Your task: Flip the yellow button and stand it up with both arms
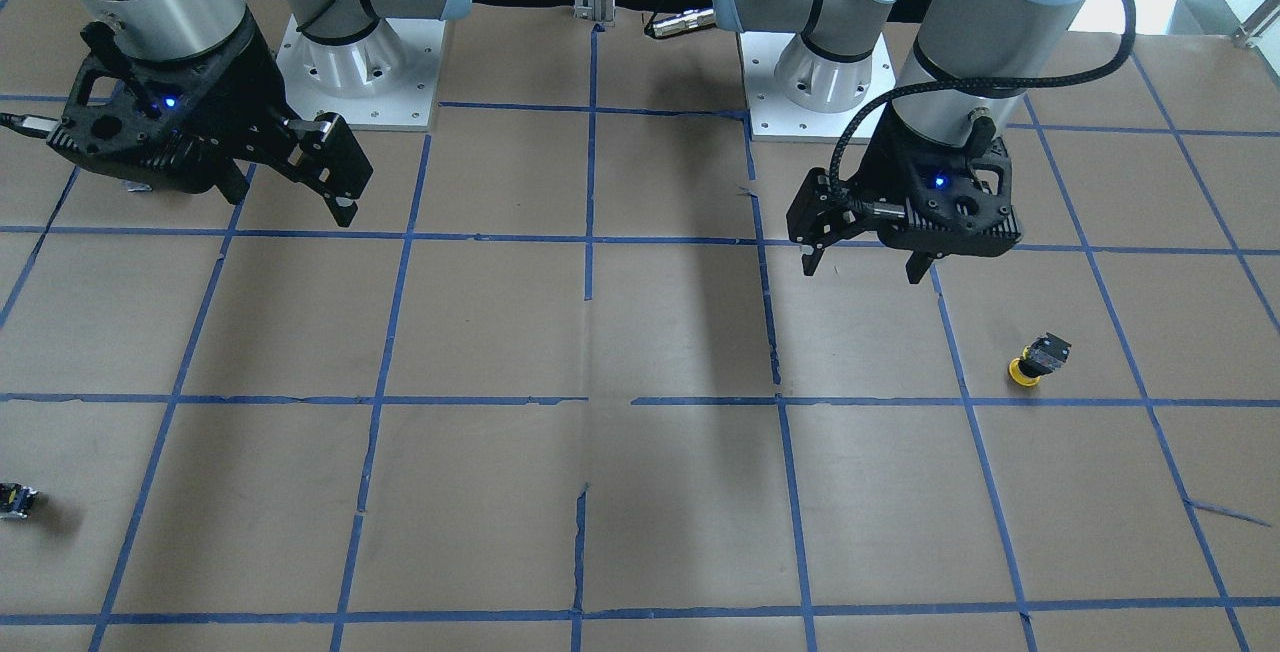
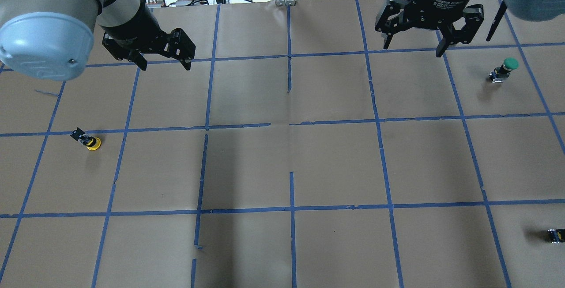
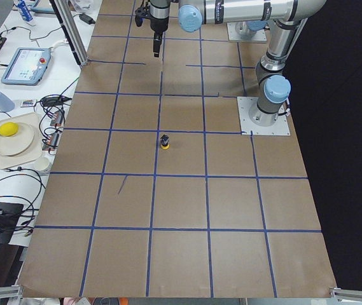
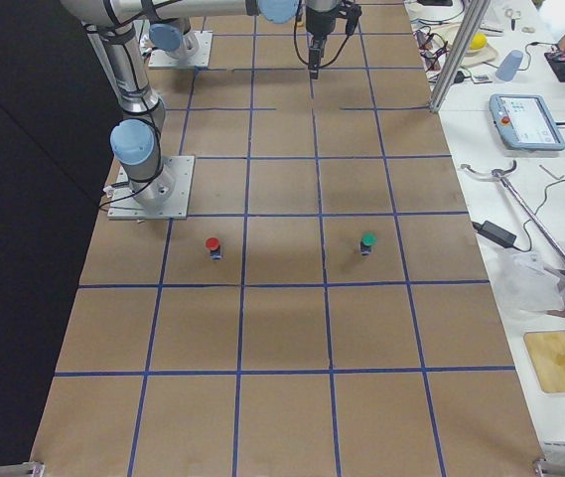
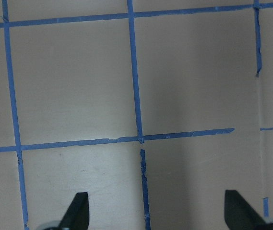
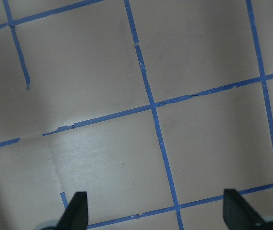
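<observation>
Lower left gripper (image 2: 165, 65), jaws spread wide, over tipped yellow button (image 2: 88, 140) — pinch black body squarely; keep right gripper (image 2: 413, 48), likewise spread, ready.

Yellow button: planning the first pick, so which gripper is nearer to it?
Left. The left gripper hangs open above the table, offset from the yellow button toward the middle; the right gripper hangs over the opposite half, much farther away.

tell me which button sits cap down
The yellow button: cap down, black body above it. The green button and red button stand cap up.
</observation>
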